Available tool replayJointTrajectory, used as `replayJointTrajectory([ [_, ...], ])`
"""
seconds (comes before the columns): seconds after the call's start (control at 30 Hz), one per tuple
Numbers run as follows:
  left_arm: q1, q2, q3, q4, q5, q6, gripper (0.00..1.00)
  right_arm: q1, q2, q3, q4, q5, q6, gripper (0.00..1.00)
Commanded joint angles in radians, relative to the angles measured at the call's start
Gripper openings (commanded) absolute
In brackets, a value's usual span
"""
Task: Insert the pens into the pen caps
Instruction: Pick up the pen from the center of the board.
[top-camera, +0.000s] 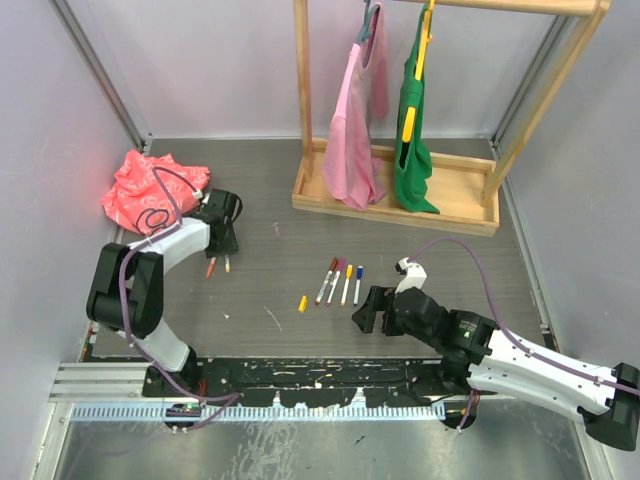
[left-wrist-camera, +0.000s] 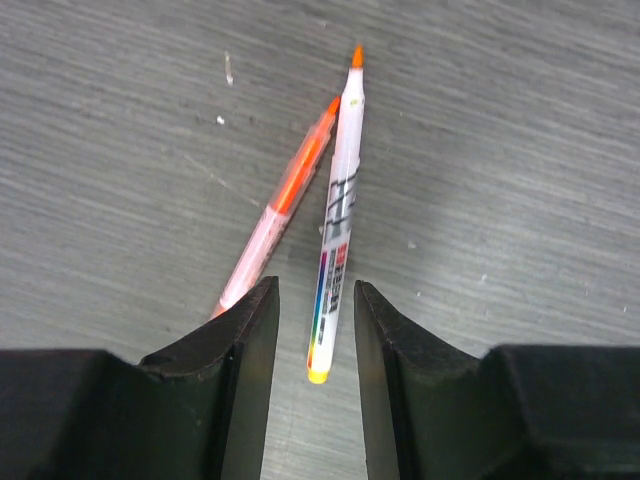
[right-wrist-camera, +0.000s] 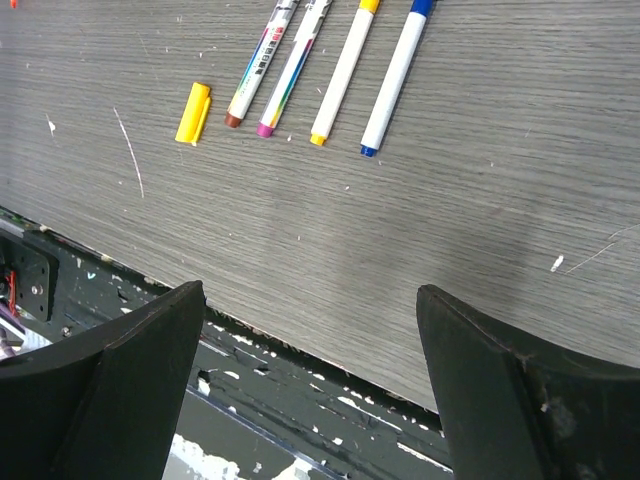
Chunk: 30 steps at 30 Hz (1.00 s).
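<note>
nearest us a black, paint-chipped rail (top-camera: 300, 372) edges the table (top-camera: 450, 250), a matte grey surface with a fine wood grain and light scratches. the right gripper (right-wrist-camera: 310, 295) hovers low over it, its blocky black fingers (right-wrist-camera: 130, 380) spread wide with nothing between them. at about 10 o'clock from it lies the yellow cap (right-wrist-camera: 194, 112), a short plastic tube with a clip, alone and apart from the pens. at about 11 o'clock four pens (right-wrist-camera: 342, 75) lie close together and nearly parallel, slim round white barrels with near ends of brown-red, pink, yellow and blue. at 10 o'clock from that row, well apart, the left gripper (left-wrist-camera: 315, 290) points down with its smooth black jaws partly apart, gripping nothing. the tail of the orange-tipped pen (left-wrist-camera: 337, 200) lies on the table in the gap, with bare table showing on each side. this pen is uncapped: a printed white barrel, a yellow tail plug, a pointed orange nib. a second pen (left-wrist-camera: 285, 215), with a translucent pinkish barrel and an orange front, slants in beside it; we cannot tell whether the two touch. at 10 o'clock beyond lies a crumpled, glossy pink bag (top-camera: 150, 190); we cannot tell what it holds. far off at 1 o'clock stands a wooden rack (top-camera: 303, 100), where a pink garment (top-camera: 350, 140) and a green garment (top-camera: 412, 150) hang down into its shallow tray base.
</note>
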Motion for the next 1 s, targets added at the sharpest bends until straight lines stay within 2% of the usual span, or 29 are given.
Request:
replayJointTrajectory([
  [0.0, 0.022, 0.041, 0.067, 0.052, 0.034, 0.036, 0.37, -0.002, -0.02, 0.031, 0.005, 0.003, 0.004, 0.92],
  [0.3, 0.039, 0.106, 0.103, 0.047, 0.083, 0.042, 0.26, -0.002, -0.017, 0.034, 0.003, 0.008, 0.002, 0.92],
  [0.57, 0.04, 0.135, 0.1, 0.027, 0.068, 0.037, 0.23, -0.002, -0.014, 0.04, 0.001, 0.007, 0.001, 0.92],
  [0.67, 0.041, 0.137, 0.096, 0.026, 0.074, 0.034, 0.15, -0.003, -0.012, 0.047, -0.005, 0.008, 0.001, 0.92],
  [0.83, 0.041, 0.078, 0.078, 0.037, 0.094, 0.042, 0.06, -0.002, -0.002, 0.066, -0.018, 0.015, -0.004, 0.92],
  [0.97, 0.032, -0.052, 0.038, 0.071, 0.218, 0.005, 0.05, -0.003, 0.009, 0.085, -0.009, 0.035, -0.005, 0.91],
])
